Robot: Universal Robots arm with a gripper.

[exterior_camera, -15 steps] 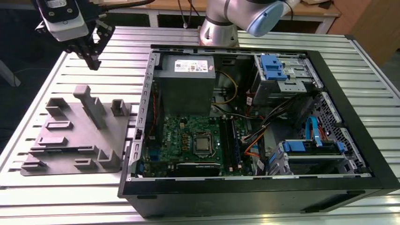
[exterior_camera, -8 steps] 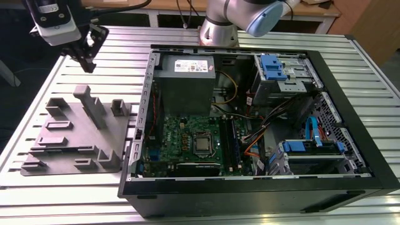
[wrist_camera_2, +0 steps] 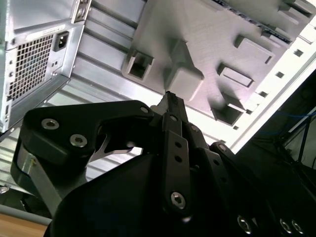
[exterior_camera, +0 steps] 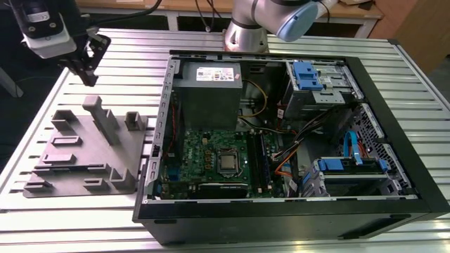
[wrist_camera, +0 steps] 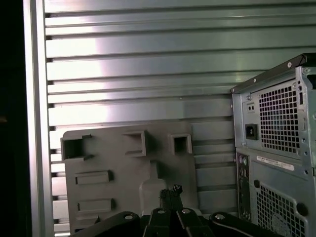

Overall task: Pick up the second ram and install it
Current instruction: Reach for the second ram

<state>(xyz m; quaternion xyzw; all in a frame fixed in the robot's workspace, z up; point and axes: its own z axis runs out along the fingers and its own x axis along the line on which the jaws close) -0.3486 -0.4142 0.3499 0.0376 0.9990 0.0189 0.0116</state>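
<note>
1. The arm (exterior_camera: 246, 31) is silver-grey metal, with a pale blue cap (exterior_camera: 299, 21) on one joint.
2. The wrist housing (exterior_camera: 46, 39) is white-grey under a black block, and a black cable (exterior_camera: 119, 18) runs to it.
3. The tool (wrist_camera_2: 170, 98) is matte black, built of flat linkage bars pinned with silver socket-head screws (wrist_camera_2: 178, 199).

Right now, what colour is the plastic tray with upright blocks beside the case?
Plain grey plastic tray, no pattern; clearest in the exterior view.

Both wrist views overlook claw (wrist_camera: 170, 190), tray (wrist_camera: 123, 170)
</note>
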